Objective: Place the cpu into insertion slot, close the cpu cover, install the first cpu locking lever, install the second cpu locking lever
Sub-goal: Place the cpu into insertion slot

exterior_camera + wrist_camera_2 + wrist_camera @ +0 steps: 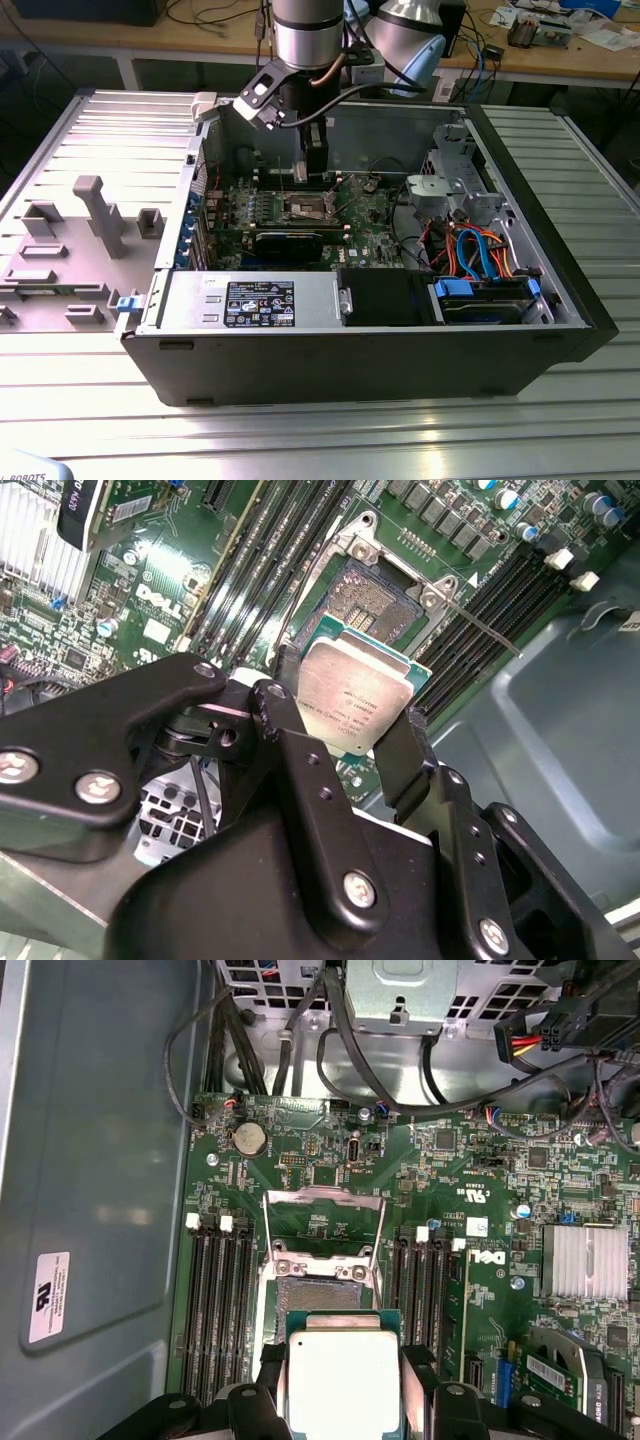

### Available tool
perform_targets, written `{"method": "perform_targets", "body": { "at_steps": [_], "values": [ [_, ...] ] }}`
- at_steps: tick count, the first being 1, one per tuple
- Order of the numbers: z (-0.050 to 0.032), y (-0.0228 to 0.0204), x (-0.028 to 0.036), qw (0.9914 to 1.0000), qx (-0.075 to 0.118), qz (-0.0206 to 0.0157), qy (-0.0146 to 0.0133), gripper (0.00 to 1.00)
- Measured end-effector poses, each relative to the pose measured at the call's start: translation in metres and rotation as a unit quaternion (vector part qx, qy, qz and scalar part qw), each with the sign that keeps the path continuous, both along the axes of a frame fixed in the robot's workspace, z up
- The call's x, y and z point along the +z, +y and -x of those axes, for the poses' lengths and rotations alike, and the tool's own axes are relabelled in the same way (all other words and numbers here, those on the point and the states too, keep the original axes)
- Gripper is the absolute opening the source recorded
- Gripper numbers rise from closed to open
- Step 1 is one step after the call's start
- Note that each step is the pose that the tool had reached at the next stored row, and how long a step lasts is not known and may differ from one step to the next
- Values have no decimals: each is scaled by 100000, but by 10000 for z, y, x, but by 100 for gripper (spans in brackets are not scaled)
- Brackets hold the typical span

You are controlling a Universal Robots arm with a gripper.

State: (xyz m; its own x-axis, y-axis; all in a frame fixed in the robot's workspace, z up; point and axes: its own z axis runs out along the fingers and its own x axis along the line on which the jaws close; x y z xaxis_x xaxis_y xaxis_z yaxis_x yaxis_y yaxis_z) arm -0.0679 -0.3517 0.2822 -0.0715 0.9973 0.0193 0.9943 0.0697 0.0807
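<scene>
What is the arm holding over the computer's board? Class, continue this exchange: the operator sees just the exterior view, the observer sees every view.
Observer: In the second wrist view the fingers clamp a square, silver-topped chip by two opposite edges.
Operator: Is the socket free?
Observer: Yes. In the second wrist view the socket shows bare contacts, with nothing seated in it.
Operator: And its cover?
Observer: In the first wrist view the cover is swung open, off the socket; green board shows through its window.
</scene>
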Motion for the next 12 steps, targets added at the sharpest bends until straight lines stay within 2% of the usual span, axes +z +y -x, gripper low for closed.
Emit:
{"method": "perform_targets", "body": {
  "at_steps": [3, 6, 12],
  "values": [
    [0, 0, -25, 100000, 42, 6, 2, 54],
    [0, 0, -78, 100000, 111, 7, 3, 54],
    [0, 0, -113, 100000, 127, 21, 13, 54]
  ]
}}
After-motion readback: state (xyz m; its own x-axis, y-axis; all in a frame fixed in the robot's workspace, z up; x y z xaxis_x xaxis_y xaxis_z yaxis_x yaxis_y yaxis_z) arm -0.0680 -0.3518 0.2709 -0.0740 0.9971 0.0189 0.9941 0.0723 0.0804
